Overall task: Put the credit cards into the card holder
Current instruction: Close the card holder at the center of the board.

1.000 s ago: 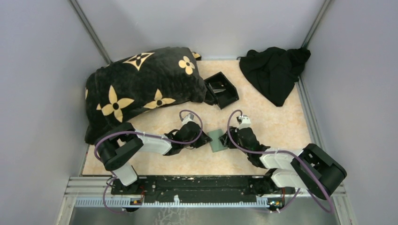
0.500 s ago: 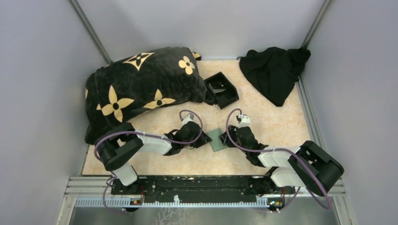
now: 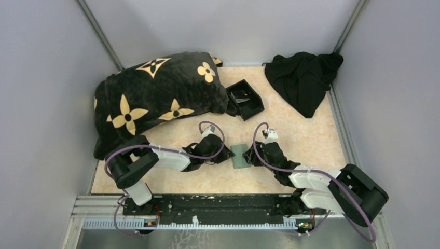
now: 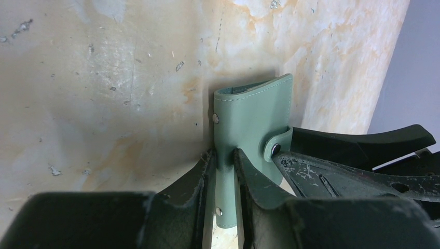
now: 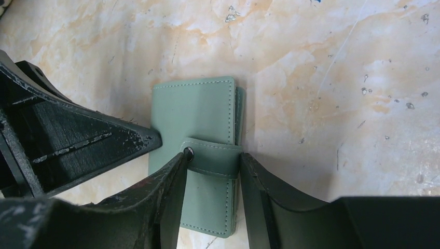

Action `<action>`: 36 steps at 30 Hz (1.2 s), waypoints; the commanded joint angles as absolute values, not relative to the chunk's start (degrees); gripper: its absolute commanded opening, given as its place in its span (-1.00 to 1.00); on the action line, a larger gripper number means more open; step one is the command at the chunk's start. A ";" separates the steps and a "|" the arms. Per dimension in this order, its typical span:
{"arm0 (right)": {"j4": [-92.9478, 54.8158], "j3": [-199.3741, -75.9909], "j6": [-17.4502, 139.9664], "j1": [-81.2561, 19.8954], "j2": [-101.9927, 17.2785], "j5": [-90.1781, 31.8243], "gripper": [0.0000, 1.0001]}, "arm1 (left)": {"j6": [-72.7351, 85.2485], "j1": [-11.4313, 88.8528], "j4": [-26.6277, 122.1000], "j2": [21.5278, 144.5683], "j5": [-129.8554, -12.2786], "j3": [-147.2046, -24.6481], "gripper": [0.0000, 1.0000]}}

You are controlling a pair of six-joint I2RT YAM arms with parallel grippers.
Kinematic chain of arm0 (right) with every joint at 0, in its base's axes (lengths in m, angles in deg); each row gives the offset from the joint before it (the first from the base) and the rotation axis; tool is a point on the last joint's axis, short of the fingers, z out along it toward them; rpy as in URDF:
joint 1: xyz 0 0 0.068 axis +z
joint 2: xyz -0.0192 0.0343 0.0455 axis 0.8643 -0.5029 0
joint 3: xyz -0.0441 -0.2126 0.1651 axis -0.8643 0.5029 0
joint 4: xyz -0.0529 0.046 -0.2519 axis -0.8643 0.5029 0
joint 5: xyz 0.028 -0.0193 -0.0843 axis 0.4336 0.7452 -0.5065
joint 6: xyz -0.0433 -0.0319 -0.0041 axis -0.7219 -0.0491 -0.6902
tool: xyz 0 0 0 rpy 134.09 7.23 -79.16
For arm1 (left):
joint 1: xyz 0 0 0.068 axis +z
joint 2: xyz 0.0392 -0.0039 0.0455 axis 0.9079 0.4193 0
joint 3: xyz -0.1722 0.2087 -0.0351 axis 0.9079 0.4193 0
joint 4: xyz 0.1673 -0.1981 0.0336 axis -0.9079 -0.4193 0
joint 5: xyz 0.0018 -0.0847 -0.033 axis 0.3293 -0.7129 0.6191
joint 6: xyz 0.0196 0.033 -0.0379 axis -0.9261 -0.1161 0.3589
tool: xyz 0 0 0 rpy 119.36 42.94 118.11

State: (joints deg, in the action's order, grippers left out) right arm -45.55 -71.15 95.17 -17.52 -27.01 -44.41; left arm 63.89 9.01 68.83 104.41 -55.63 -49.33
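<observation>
- Table [image 3: 311, 140]: a marbled cream-and-peach top, scuffed and speckled, walled in by grey panels.
- Pillow [image 3: 150, 93]: plush and black with gold flower motifs, slumped across the far-left corner.
- Cloth [image 3: 303, 78]: black and crumpled, heaped in the far-right corner.
- Box [image 3: 244, 98]: black, square and open-topped, just beside the pillow's right end.
- Holder [image 3: 239, 155]: a flat rectangular sage-green sleeve of smooth leather with stitched edges, near the table's middle and between the two grippers.
- Left gripper [image 4: 224, 155]: worn black fingers clamped on a narrow edge of the holder [image 4: 254, 114], a small metal stud showing between them.
- Right gripper [image 5: 212, 163]: scratched black fingers pressed to either side of the holder [image 5: 194, 114] at its strap.
- Strap [image 5: 215, 158]: a short green tab wrapped over the holder's long edge, ending in a round metal snap [image 5: 188, 152].
</observation>
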 commanded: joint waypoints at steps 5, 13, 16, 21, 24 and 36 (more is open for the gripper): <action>-37.92 -70.27 97.18 -15.95 -26.19 -40.96 -0.13 | 62.52 8.70 61.10 107.57 -56.30 -48.58 -0.49; -45.40 -68.95 98.92 -19.75 -30.78 -38.37 -0.12 | 62.02 8.70 60.70 108.08 -56.38 -48.57 -0.49; -48.85 -68.12 99.27 -21.30 -32.61 -36.52 -0.12 | 61.70 8.70 60.49 108.27 -56.31 -48.48 -0.49; -51.61 -67.77 99.26 -21.53 -35.71 -34.78 -0.11 | 61.34 8.78 59.75 108.92 -56.24 -48.80 -0.49; -52.16 -67.65 98.97 -21.57 -37.19 -33.96 -0.11 | 61.24 8.78 59.40 109.28 -56.29 -49.16 -0.49; -43.59 -67.98 97.93 -21.57 -34.58 -36.32 -0.16 | 61.13 8.78 58.22 109.57 -56.02 -50.15 -0.49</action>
